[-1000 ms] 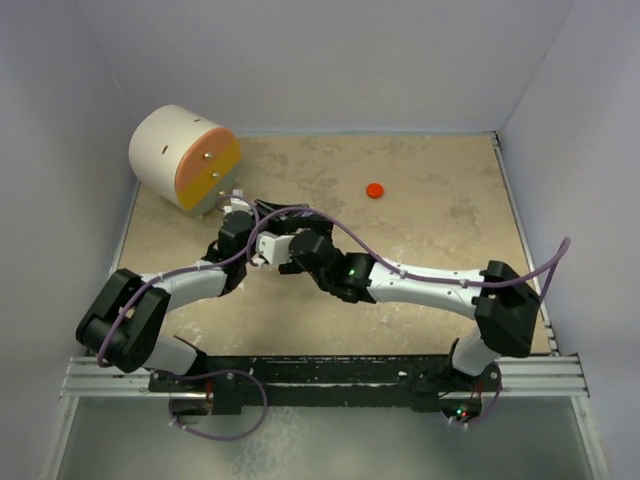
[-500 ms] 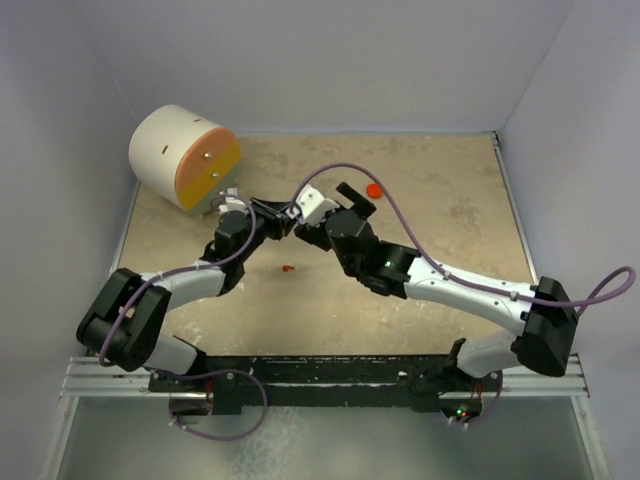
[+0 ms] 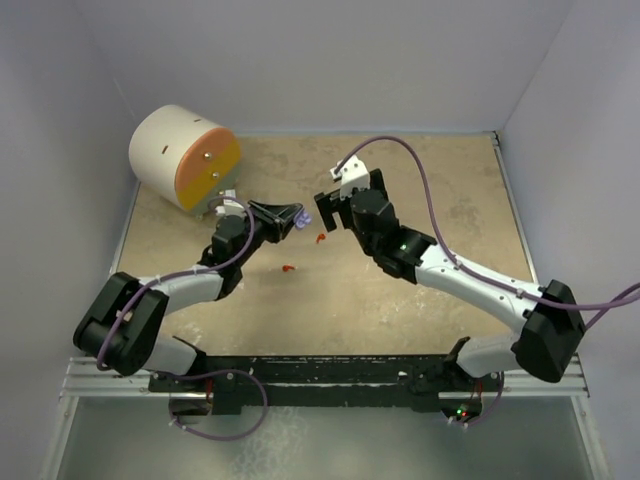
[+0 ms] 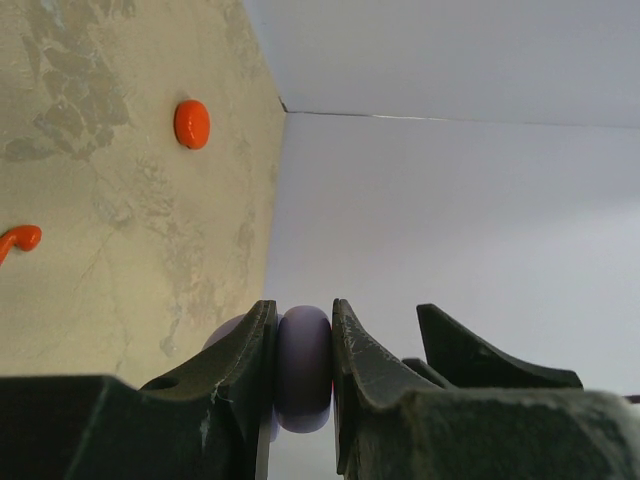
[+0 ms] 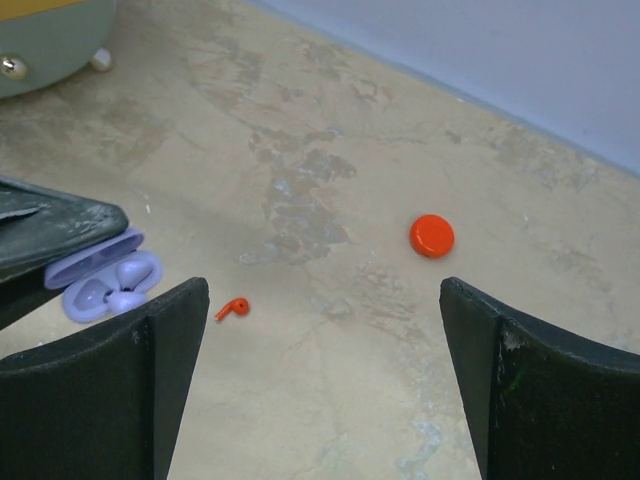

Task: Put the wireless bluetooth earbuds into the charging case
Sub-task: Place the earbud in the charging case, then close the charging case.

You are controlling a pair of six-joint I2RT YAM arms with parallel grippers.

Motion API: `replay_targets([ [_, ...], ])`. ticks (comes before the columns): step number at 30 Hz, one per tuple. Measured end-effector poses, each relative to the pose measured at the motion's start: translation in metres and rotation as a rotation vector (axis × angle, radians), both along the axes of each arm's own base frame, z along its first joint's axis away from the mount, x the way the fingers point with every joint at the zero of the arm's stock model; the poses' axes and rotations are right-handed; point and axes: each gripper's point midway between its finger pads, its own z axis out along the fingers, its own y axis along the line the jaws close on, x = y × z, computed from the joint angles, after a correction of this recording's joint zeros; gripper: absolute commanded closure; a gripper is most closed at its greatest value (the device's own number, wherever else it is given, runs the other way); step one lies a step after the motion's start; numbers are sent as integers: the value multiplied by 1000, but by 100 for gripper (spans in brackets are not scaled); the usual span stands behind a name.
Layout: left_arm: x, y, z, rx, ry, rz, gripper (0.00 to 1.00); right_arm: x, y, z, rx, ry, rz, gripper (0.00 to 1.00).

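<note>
- Jaws first: the left jaws are clamped tight on the lavender case (image 5: pixel 100 285), lid open towards the right arm. What look like lavender earbuds (image 5: pixel 128 272) sit inside it.
- The right jaws are spread as wide as they go, nothing in them, hanging over the surface (image 3: pixel 420 290).
- One red earbud (image 5: pixel 232 308) lies loose at eight o'clock in the right wrist view, close to that side's finger. A second red earbud (image 3: pixel 288 268) lies at seven o'clock from it in the top view.
- The red disc (image 5: pixel 431 236) is at three o'clock, well apart from both.
- Best move, I reckon: centre the right jaws over the nearer red earbud, drop straight and pinch the bulb, not the stem. Stay clear of the held case.
</note>
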Motion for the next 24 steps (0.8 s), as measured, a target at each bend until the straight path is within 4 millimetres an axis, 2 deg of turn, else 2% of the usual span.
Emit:
replay_targets([
  [7,-6,2,1,47,-40,-11,100,21,-5,-31,20,81,-16,0],
  [13,-7,2,2,70,-61,-16,100,23,6,-60,-16,142,24,0],
  [24,-8,1,6,68,-84,-26,100,26,26,-83,-42,199,94,0],
])
